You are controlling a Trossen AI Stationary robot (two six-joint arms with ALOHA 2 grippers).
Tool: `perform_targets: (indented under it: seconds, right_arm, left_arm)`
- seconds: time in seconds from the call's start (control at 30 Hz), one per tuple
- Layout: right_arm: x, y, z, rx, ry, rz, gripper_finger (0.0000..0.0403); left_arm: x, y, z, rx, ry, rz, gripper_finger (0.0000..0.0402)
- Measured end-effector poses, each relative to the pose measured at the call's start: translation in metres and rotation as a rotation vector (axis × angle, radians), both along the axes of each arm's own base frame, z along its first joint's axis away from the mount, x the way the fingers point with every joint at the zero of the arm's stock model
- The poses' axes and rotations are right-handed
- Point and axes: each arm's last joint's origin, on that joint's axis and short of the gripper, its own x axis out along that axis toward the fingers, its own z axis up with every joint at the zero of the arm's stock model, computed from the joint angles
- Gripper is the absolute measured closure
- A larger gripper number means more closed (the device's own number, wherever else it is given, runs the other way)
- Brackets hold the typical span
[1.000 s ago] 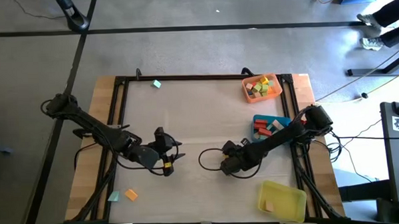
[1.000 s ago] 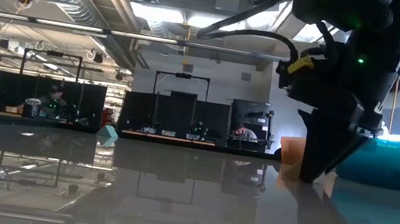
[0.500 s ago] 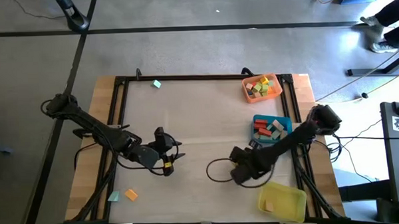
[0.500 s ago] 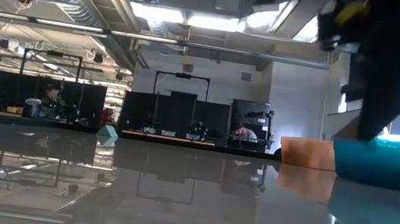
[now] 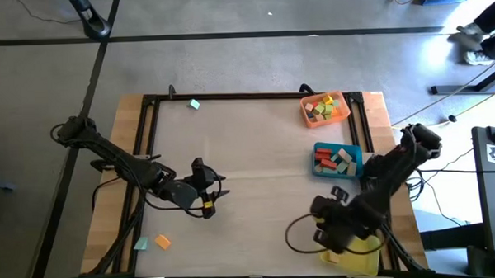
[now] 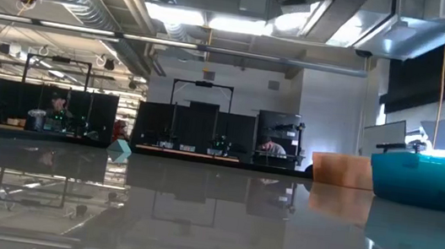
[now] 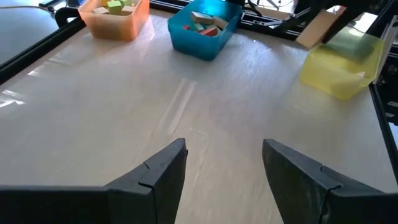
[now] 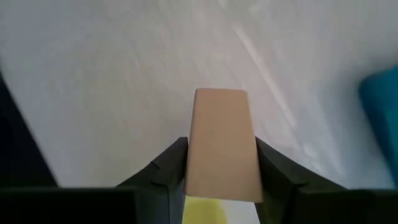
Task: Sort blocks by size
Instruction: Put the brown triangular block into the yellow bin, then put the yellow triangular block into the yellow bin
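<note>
The right gripper (image 8: 219, 180) pinches a tan block (image 8: 221, 144) between its jaws, the yellow tray (image 5: 360, 251) just beneath — best to centre over it before releasing. The left gripper (image 7: 224, 165) waits, jaws apart and empty.

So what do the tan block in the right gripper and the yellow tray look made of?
The tan block, held in the right gripper, looks like unpainted wood: matte, pale, flat faces, though no grain shows. The yellow tray looks like translucent plastic: light passes through its thin, smooth walls.
</note>
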Motion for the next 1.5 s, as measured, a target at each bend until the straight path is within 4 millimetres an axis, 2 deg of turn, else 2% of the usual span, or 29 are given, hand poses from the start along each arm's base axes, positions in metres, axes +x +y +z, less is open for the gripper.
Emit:
perform_targets:
  seconds: [0.17, 0.43, 0.7, 0.87, 0.97, 1.2, 1.33, 1.5]
  right_arm:
    - [-0.022, 0.014, 0.003, 0.029, 0.014, -0.007, 0.0265]
    - [-0.062, 0.039, 0.000, 0.126, 0.131, -0.045, 0.0264]
    - [-0.090, 0.060, -0.012, 0.117, 0.165, -0.086, 0.0255]
    - [-0.089, 0.064, -0.019, 0.089, 0.142, -0.095, 0.0239]
    - [-0.085, 0.059, -0.019, 0.070, 0.158, -0.149, 0.0225]
    - [-0.074, 0.052, -0.019, 0.066, 0.165, -0.219, 0.0163]
    - [-0.058, 0.043, -0.019, 0.018, 0.120, -0.156, 0.0131]
    - [-0.027, 0.028, -0.016, -0.149, -0.070, -0.002, 0.0115]
  left_arm:
    - [0.000, 0.000, 0.000, 0.000, 0.000, 0.000, 0.0203]
    - [0.000, 0.001, 0.000, 0.000, 0.000, 0.002, 0.0203]
    - [0.000, 0.000, 0.000, 0.000, 0.000, 0.002, 0.0203]
    - [0.000, 0.000, 0.000, 0.000, 0.000, 0.002, 0.0203]
    - [0.000, 0.000, 0.000, 0.000, 0.000, 0.002, 0.0203]
    - [0.000, 0.000, 0.000, -0.001, -0.001, 0.002, 0.0203]
    - [0.000, 0.000, 0.000, 0.000, -0.001, 0.002, 0.0203]
    - [0.000, 0.000, 0.000, 0.001, 0.000, 0.001, 0.0203]
